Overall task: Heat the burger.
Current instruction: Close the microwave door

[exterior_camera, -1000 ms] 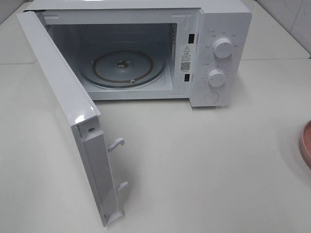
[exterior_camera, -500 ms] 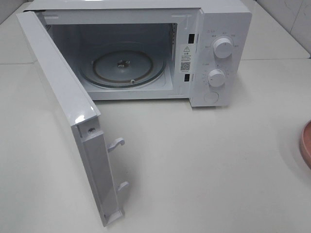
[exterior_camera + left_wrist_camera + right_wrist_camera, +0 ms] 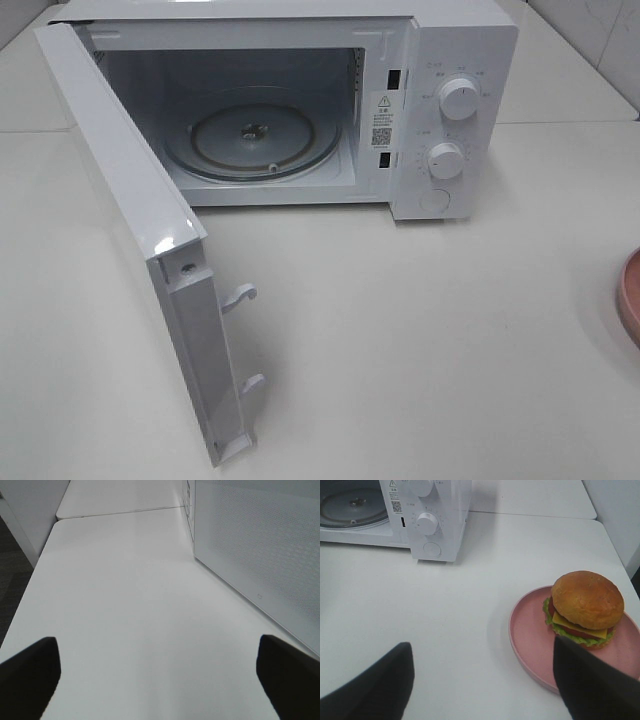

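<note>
Only the right wrist view shows the burger (image 3: 586, 607), sitting on the pink plate (image 3: 530, 640) near the worktop (image 3: 420, 330) edge, with bare room toward the microwave (image 3: 440, 110), its door (image 3: 130, 230) swung open. Both jaws stand wide, holding nothing.

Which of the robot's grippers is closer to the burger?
The right gripper: the burger on its pink plate sits just ahead of it. The left gripper is beside the microwave door, no burger in sight.

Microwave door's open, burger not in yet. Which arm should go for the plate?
Right. Its open gripper is beside the burger on the pink plate; the left gripper faces bare table beside the door.
</note>
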